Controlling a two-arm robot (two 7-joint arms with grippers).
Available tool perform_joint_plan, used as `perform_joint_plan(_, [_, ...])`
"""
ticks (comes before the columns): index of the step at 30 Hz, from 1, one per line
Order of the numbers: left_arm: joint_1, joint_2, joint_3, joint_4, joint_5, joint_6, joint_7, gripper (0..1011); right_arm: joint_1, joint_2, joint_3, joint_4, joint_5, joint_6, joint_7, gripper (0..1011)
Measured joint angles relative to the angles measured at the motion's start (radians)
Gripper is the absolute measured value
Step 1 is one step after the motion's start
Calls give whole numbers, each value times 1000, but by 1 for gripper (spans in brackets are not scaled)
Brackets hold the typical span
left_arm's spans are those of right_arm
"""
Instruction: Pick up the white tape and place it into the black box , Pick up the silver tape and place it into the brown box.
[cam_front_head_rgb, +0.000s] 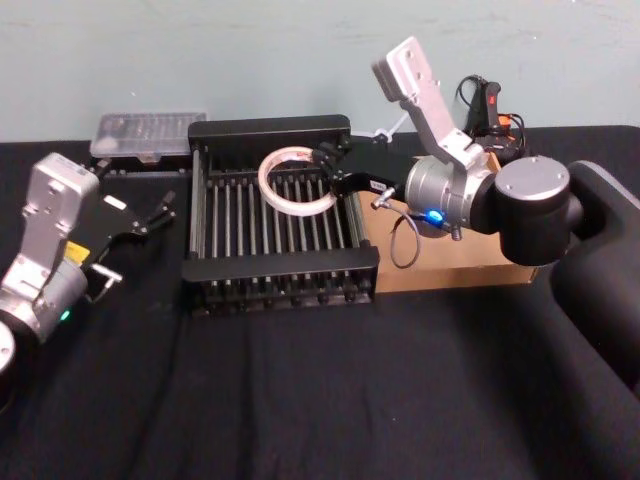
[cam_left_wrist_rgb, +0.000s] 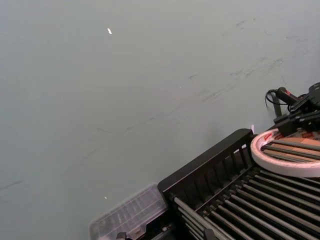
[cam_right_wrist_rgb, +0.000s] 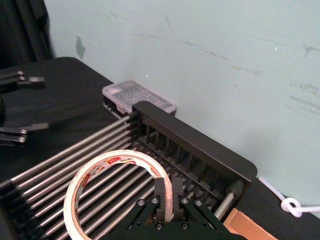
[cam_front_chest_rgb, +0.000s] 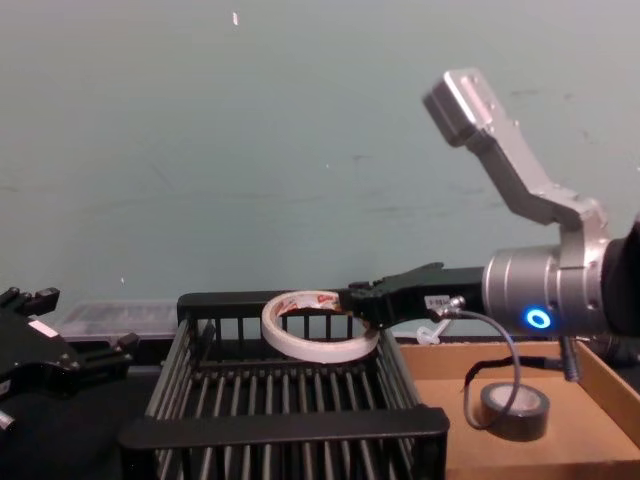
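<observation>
**A robot test bench in a lab**

A table draped in black cloth (cam_front_head_rgb: 300, 400) stands against a bare, scuffed pale green wall (cam_front_chest_rgb: 250, 120). Props are few: a black slatted crate (cam_front_head_rgb: 280, 270), a shallow cardboard box (cam_front_chest_rgb: 560, 440) and a clear plastic parts case (cam_front_head_rgb: 145, 135). A cabled handheld controller (cam_front_head_rgb: 488, 108) lies at the table's far edge.

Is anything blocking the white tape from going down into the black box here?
Nothing visible does. The right gripper holds the white tape by its rim over the black box, whose slatted floor below looks bare.
</observation>
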Motion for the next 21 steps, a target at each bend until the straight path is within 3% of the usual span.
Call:
perform_joint_plan(8, [0, 0, 0, 0, 0, 0, 0, 1001, 21, -36, 3, 76, -34, 0, -14, 91])
perform_joint_plan(21, [0, 0, 0, 0, 0, 0, 0, 1001, 24, -49, 12, 97, -54, -1, -16, 91])
